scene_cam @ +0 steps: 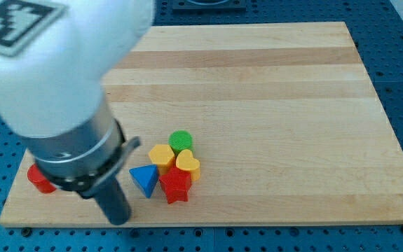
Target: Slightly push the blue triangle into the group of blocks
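Blue triangle (144,179) lies flat on the wooden board (271,91), near the board's near edge and left of its middle. It sits at the left end of a tight group of blocks. Its right side is touching or just beside the red star (176,185), and the yellow hexagon (162,155) is just beyond it, up and to the right. One corner of the triangle points toward the near edge, slightly to the right; a flat side faces far and left. It has no clear long axis.

The arm enters from the far left, a big white housing with a black-and-white marker (15,21) on top, narrowing to a grey and black collar, then the dark rod slanting down toward the near edge. My tip (119,218) is down at the board, left of the triangle and a little nearer, close but apart from it. The rod has no jaws, so nothing is spread or pinched, and it touches no block.

In the group, the yellow heart (188,166) sits right of the hexagon and above the star, and the green cylinder (181,141) is at the far end. A separate red block (39,180), shape unclear, shows at the far left, partly hidden by the collar
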Robot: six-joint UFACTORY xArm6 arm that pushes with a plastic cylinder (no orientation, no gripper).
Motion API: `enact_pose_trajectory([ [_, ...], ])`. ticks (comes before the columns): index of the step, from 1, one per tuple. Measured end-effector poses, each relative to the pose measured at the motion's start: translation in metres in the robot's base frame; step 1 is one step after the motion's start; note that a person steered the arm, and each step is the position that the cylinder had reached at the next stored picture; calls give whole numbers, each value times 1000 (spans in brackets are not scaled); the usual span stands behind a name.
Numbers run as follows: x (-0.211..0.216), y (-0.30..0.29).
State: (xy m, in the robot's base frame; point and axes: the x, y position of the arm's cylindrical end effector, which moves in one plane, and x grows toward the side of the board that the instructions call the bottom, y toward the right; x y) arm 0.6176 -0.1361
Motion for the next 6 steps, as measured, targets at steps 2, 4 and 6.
enact_pose_trajectory([
  [2,-53,54],
  [4,-104,68],
  [6,-96,97],
])
